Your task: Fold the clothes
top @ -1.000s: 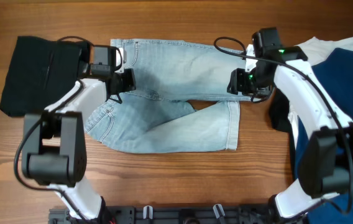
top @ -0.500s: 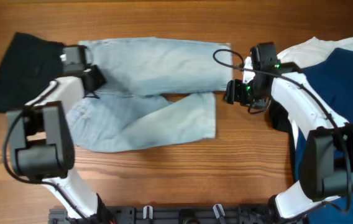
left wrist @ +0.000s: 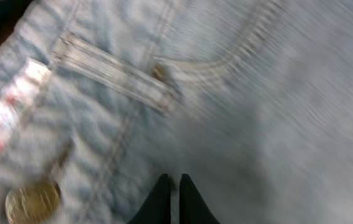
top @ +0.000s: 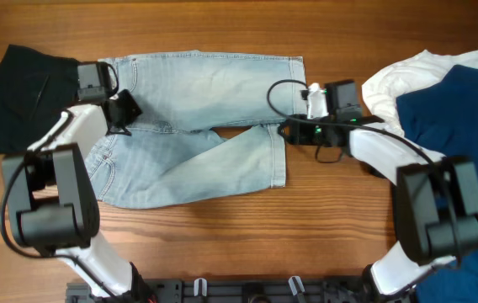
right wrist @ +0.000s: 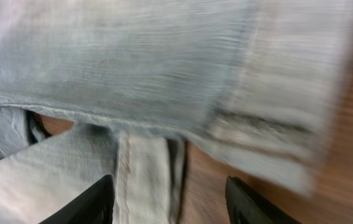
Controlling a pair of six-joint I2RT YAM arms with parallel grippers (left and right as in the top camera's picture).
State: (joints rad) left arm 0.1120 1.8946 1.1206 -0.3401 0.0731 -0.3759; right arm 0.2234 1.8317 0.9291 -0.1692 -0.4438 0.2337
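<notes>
The light-blue denim shorts (top: pixel 197 126) lie flat on the wooden table, waistband to the left and both legs pointing right. My left gripper (top: pixel 123 114) rests on the waistband end. In the left wrist view its fingertips (left wrist: pixel 175 186) are pressed together on the denim (left wrist: pixel 257 93), near a belt loop and a brass button (left wrist: pixel 32 202). My right gripper (top: pixel 288 128) sits at the leg hems. In the right wrist view it (right wrist: pixel 173 202) is partly open, empty, over the lower leg's hem (right wrist: pixel 145 180) and bare wood.
A black folded garment (top: pixel 20 97) lies just left of the shorts, touching the waistband. A white garment (top: pixel 407 71) and a dark navy garment (top: pixel 458 135) are piled at the right. The table's bare wood (top: pixel 247 236) shows in front of the shorts.
The shorts slid left with my left gripper, pushing the black garment left. My right gripper dropped lower and followed the hems leftward.
</notes>
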